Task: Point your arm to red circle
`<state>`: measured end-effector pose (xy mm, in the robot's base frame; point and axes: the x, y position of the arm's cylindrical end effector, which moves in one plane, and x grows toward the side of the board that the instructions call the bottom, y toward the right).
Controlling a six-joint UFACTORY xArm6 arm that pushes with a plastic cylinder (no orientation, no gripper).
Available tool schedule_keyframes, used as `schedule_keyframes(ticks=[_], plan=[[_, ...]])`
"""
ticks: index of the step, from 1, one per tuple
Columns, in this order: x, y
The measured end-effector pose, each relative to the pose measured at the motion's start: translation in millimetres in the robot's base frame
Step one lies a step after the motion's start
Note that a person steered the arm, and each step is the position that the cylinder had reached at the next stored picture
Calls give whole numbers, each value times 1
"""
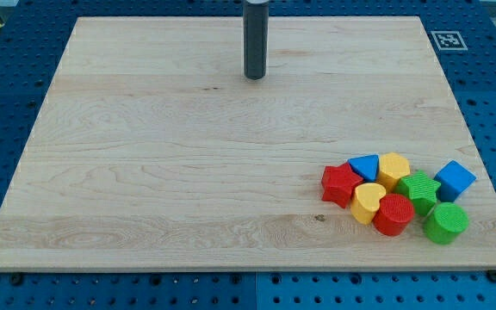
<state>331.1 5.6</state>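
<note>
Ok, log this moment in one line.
my tip: view's top, touching nothing | red circle: in cluster, lower right | contact: none

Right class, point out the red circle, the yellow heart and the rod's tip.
red circle (393, 214), camera view, centre of its top face
yellow heart (368, 202), camera view, middle of its top face
tip (255, 77), camera view, the rod's very lower end, far from the blocks

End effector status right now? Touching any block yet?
My tip: bare rod, holding nothing, touching no block. It sits near the view's top, far from the red circle at lower right.
</note>
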Motion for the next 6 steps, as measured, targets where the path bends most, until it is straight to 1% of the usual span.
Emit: schedule_keyframes(ticks=[1, 2, 3, 4, 5, 6], plan=[[6, 0], [82, -10], [176, -14], [266, 16], [288, 56], [287, 107]])
